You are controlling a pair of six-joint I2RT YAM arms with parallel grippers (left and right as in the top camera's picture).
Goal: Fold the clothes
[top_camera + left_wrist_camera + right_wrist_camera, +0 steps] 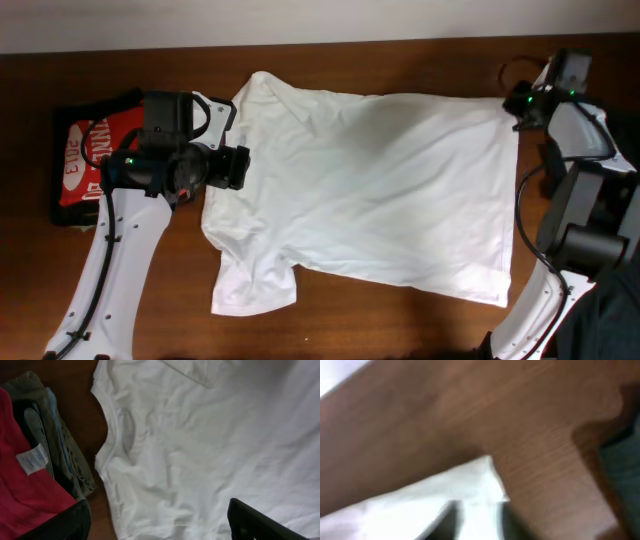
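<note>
Softly wrinkled white shirt (390, 200), left end effector (160, 521) spread wide, right end effector (520, 112) unclear

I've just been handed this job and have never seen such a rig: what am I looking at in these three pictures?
Two robot arms sit at a wooden table, each ending in two fingers. The overhead picture looks straight down. The other two come from a camera on each wrist. A white shirt lies spread out on the table, not yet folded. Beside its collar is a pile of other clothes, a red shirt among them. The left fingers are wide open above the collar and hold nothing. The right fingers are at a hem corner of the white shirt. That wrist picture is too blurred to tell whether they grip it.
</note>
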